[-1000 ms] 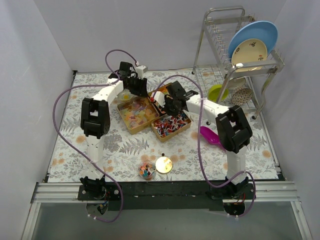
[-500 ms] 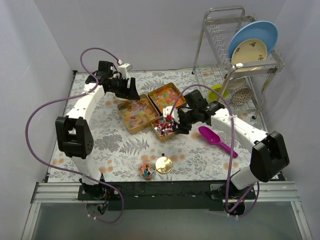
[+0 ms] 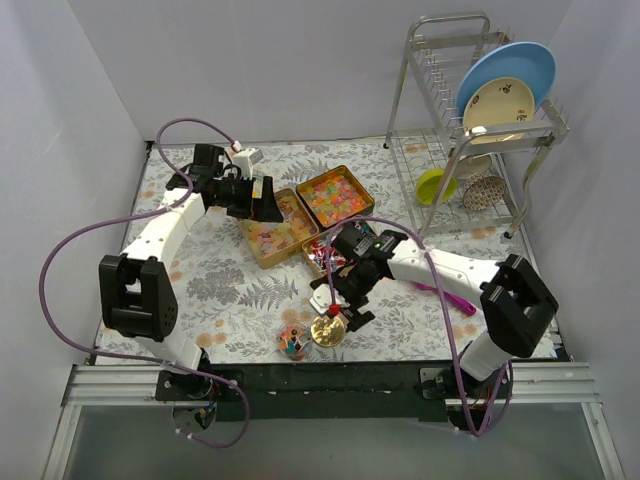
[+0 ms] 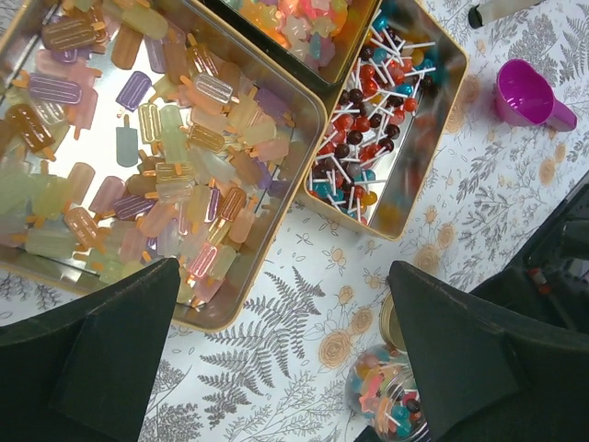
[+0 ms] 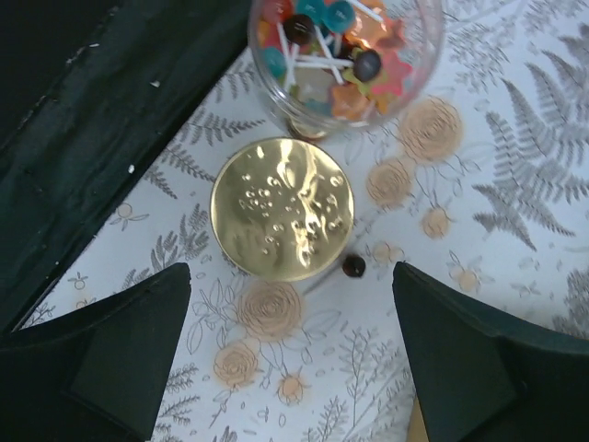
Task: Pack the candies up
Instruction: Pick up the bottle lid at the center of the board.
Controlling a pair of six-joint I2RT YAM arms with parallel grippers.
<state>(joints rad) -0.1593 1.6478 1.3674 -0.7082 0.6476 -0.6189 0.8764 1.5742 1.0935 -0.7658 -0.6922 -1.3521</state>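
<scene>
My left gripper (image 4: 285,368) hung wide open and empty over the near rim of the big tin (image 4: 225,313) of pale popsicle gummies (image 4: 156,138). At two o'clock from it sat the narrow tin (image 4: 405,184) of red and blue lollipops (image 4: 368,110), and at twelve o'clock the tin (image 4: 342,60) of orange jellies (image 4: 294,18). My right gripper (image 5: 294,359), jaws just as wide and holding nothing, hovered above the gold lid (image 5: 281,209). The glass jar (image 5: 405,64) of mixed candies (image 5: 322,37) stood just beside the lid at twelve o'clock. Only the right wrist view showed a stray lollipop (image 5: 353,266) on the mat at five o'clock from the lid. Only the top view showed the whole dish rack (image 3: 470,110).
</scene>
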